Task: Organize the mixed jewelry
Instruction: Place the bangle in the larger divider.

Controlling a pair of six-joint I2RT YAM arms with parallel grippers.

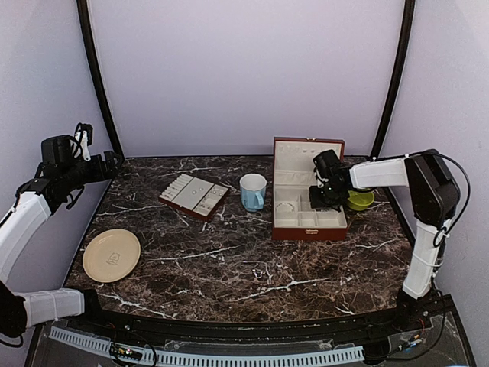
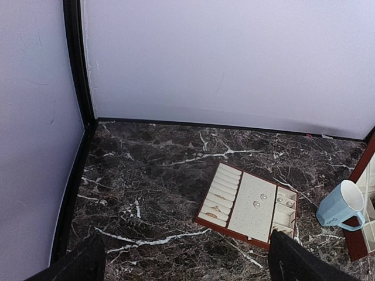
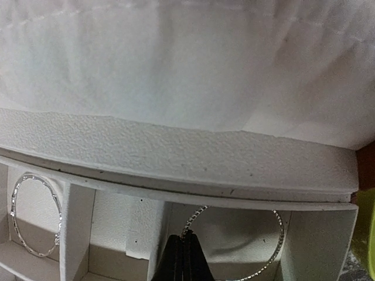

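1. Marbled bench (image 1: 229, 260): left pincer (image 1: 113, 163), jaws wide apart, hangs raised over the left edge, open room beneath.
2. Inside the box (image 1: 309, 229), right pincer (image 3: 184, 257), tips together, sits at a bangle (image 3: 282, 234), walls close.

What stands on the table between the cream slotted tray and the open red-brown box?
A light blue mug stands upright between the tray and the box, seen clearly in the top view.
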